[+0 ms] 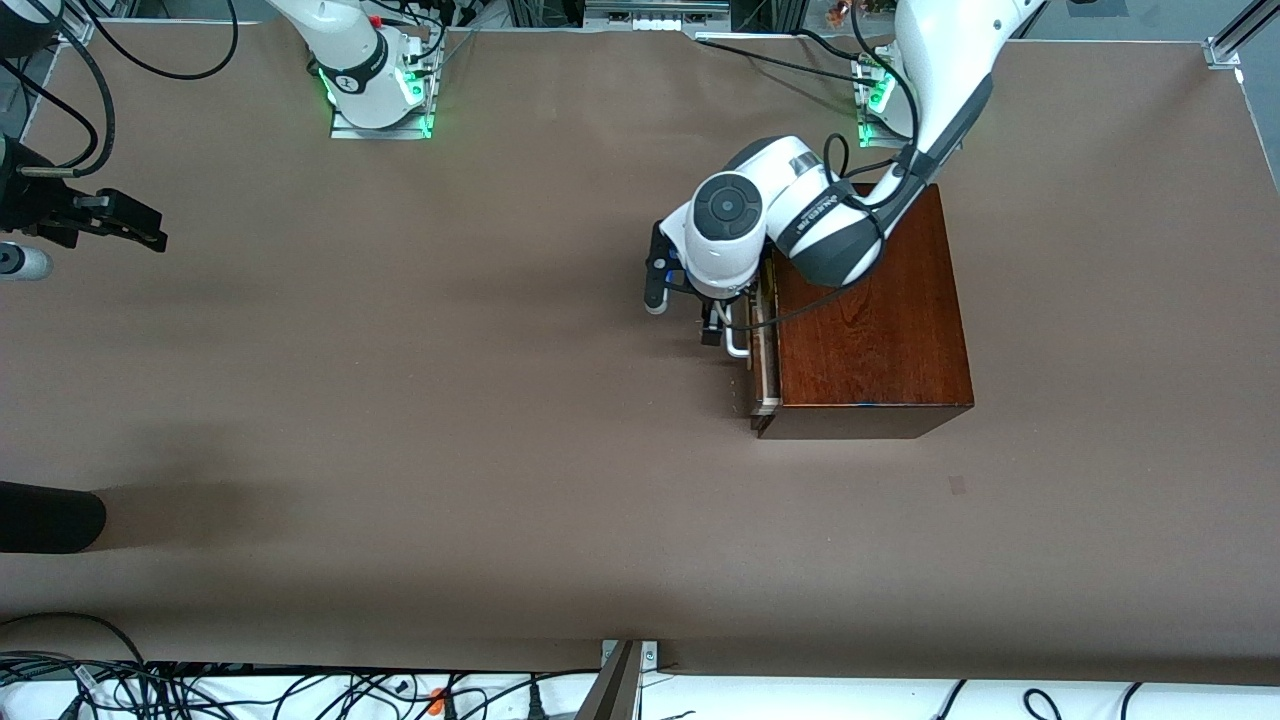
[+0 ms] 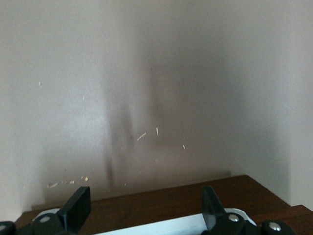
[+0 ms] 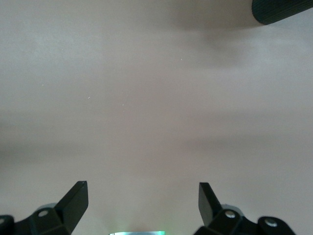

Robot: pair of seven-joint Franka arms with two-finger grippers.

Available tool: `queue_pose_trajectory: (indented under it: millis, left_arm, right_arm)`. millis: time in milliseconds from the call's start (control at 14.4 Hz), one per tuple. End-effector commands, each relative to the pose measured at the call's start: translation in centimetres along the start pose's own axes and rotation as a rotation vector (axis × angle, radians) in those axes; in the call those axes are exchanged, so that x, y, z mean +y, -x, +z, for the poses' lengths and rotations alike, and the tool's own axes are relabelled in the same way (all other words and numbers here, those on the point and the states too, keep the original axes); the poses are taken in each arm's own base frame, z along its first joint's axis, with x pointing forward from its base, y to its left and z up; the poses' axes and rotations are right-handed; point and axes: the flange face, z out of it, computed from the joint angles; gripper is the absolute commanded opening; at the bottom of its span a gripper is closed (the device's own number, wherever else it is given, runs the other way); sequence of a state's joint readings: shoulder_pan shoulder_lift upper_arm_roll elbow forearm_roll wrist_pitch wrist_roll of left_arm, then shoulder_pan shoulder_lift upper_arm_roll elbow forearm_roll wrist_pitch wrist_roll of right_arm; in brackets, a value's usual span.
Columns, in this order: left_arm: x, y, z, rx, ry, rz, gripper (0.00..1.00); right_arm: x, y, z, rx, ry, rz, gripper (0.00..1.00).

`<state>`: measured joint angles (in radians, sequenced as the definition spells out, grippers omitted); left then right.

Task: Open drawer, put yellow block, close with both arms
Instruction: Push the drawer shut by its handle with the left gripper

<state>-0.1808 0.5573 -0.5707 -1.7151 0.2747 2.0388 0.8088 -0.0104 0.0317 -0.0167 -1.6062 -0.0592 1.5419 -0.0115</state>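
Brown covers the tabletop (image 1: 450,400) in the front view, and toward the left arm's end sits the dark reddish box (image 1: 870,320), its drawer (image 1: 765,350) pulled out by a narrow gap so a strip of pale tray shows beside the front. The left arm bends down over the box, and its tool (image 1: 722,330) is at the white handle (image 1: 737,335) in front of the drawer; from here I cannot tell how wide its fingers stand. The right tool (image 1: 120,220) hangs over the tabletop at the right arm's end, well apart from the box, waiting. A dark rounded thing (image 1: 50,518) lies at that same end, nearer the camera. No yellow block shows in any view. In the left wrist view the left tool (image 2: 146,208) has its two fingers (image 2: 78,208) spread wide on either side of the handle (image 2: 161,226), not pinching it, with the drawer's dark front (image 2: 161,200) just under them. In the right wrist view the right tool (image 3: 143,200) is spread fully, holding nothing, over bare tabletop (image 3: 146,98)
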Motion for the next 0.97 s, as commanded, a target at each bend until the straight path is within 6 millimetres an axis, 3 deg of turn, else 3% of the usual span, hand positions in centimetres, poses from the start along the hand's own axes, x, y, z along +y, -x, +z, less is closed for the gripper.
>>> queue_pose_trajectory:
  millis: [0,139,347,625,763,902]
  left_arm:
    - [-0.4,1.7,-1.1,-0.048,-0.01,0.013,1.0]
    - [-0.6,2.2,-1.2,-0.052,-0.007,0.006,1.0]
    - [-1.2,3.6,-1.7,-0.054,-0.007,-0.01,1.0]
    - [-0.8,3.1,-3.0,-0.03,-0.012,-0.034,1.0]
    - [-0.3,1.9,-6.5,0.041,-0.025,-0.087,1.0]
    - [0.8,1.7,-11.1,0.083,-0.016,-0.268,1.0]
  right_arm:
    - [-0.5,0.0,0.0,-0.014,-0.013,-0.011,1.0]
    - [-1.0,-0.2,0.2,-0.013,-0.012,-0.021,1.0]
    - [-1.9,-1.9,1.9,-0.01,-0.099,-0.019,1.0]
    - [-1.6,-1.9,1.3,0.015,-0.14,-0.01,1.0]
    - [-2.1,-1.9,1.3,0.015,-0.133,-0.018,1.0]
    - [-1.6,-1.7,1.2,0.012,-0.106,-0.017,1.0]
